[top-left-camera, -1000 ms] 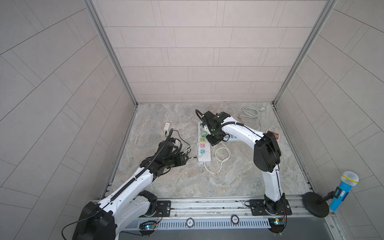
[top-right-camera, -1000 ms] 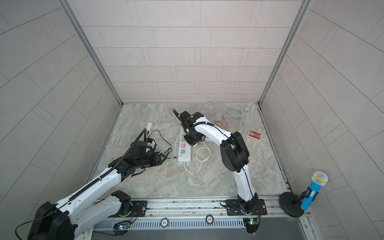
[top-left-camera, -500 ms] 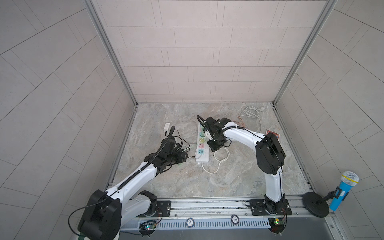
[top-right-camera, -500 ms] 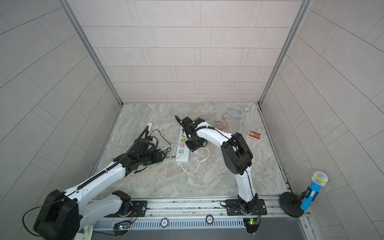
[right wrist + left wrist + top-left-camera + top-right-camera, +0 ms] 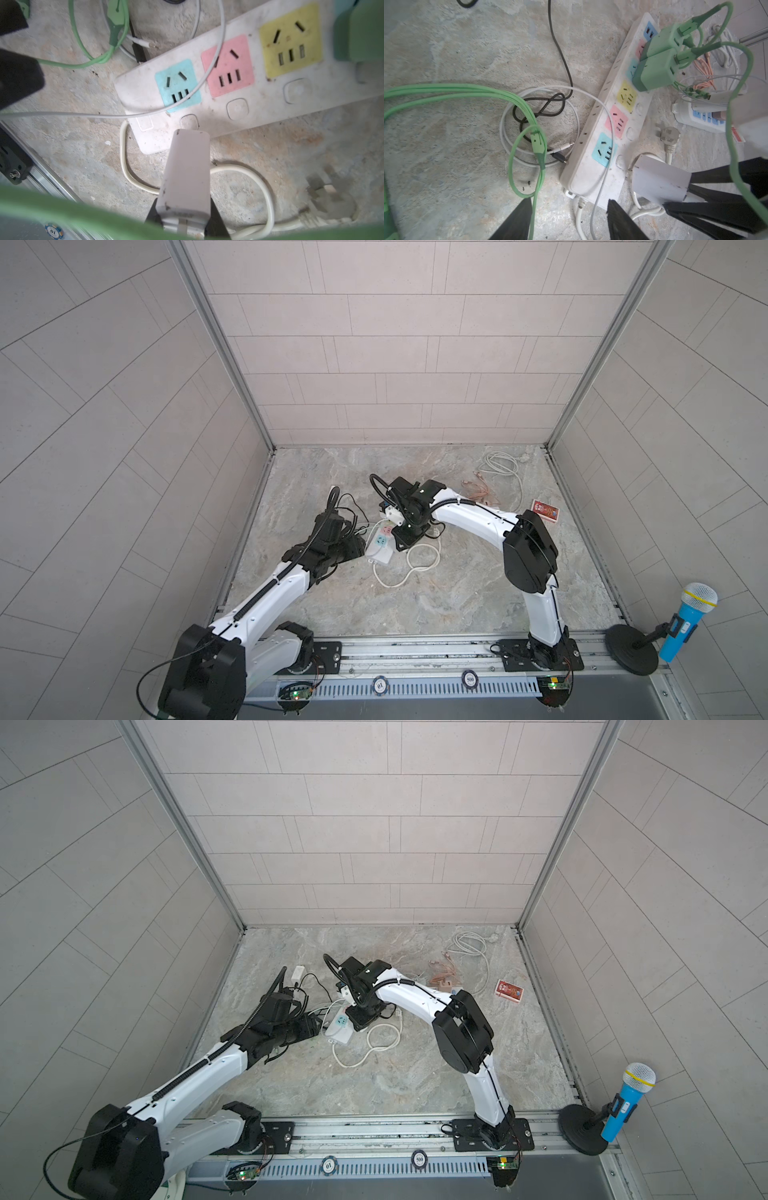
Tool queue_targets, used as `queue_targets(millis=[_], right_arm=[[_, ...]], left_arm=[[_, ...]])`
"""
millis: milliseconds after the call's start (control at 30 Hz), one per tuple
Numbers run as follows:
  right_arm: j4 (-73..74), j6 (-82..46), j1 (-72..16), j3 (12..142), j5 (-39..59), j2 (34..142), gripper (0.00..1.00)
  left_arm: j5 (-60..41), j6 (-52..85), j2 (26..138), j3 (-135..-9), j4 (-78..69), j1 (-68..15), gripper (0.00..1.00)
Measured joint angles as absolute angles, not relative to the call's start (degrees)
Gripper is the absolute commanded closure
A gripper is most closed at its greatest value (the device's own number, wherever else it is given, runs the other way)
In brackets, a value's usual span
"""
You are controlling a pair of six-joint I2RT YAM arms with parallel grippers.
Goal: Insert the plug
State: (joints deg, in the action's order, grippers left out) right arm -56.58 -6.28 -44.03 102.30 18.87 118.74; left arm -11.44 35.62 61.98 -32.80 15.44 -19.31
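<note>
Gripping a white plug (image 5: 187, 170) between its closed-in jaws, the right gripper (image 5: 184, 209) holds it over the near edge of the power strip (image 5: 270, 99). The plug sits just beside the free blue socket (image 5: 178, 85), which a thin white cable (image 5: 216, 52) crosses. The left gripper (image 5: 569, 200) hangs half-spread and empty at the same end. Green leads (image 5: 467, 91) and a black lead (image 5: 560, 52) crowd the strip's left-arm side. Bare marble floor (image 5: 457, 593) lies open toward the front rail (image 5: 415, 649) and the tiled right wall (image 5: 665, 448).
</note>
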Motion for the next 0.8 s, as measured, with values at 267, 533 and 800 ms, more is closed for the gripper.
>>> queue_targets(millis=[267, 533, 800], right_arm=[[-65.52, 0.08, -41.63, 115.22, 17.87, 124.09, 1.00], [-76.93, 7.20, -37.69, 136.18, 16.19, 133.16, 1.00], [-82.06, 10.37, -38.15, 142.08, 14.48, 139.55, 1.00]], left_arm=[[-11.68, 34.33, 64.20, -34.37, 15.81, -15.81, 0.36], [-12.91, 33.36, 66.67, -36.01, 15.35, -13.85, 0.36], [-13.47, 33.15, 66.74, -36.42, 14.94, -13.37, 0.36]])
